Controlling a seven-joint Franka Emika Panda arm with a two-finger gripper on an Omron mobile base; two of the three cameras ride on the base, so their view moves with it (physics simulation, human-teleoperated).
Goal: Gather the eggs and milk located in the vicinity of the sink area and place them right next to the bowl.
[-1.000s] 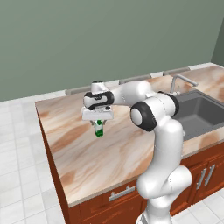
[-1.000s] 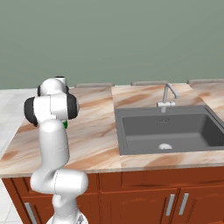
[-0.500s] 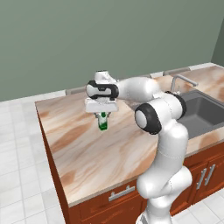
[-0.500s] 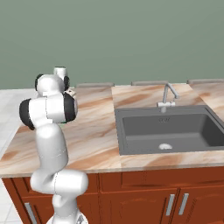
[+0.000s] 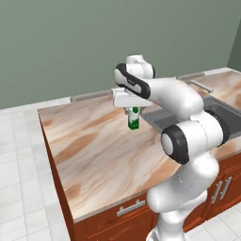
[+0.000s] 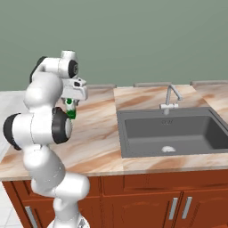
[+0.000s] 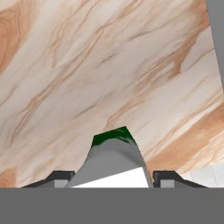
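The milk (image 5: 133, 118) hangs upright above the marble counter (image 5: 94, 150), clamped between the fingers of the gripper (image 5: 132, 113). In the right base view, the sink (image 6: 171, 133) lies well apart at three o'clock of it.

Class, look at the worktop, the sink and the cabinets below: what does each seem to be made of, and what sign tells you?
Worktop: likely polished marble or stone, from tan and cream veining. Sink: matte dark grey, perhaps composite or coated metal; its tap looks like shiny metal. Cabinets: reddish-brown, probably varnished wood, with silvery handles.
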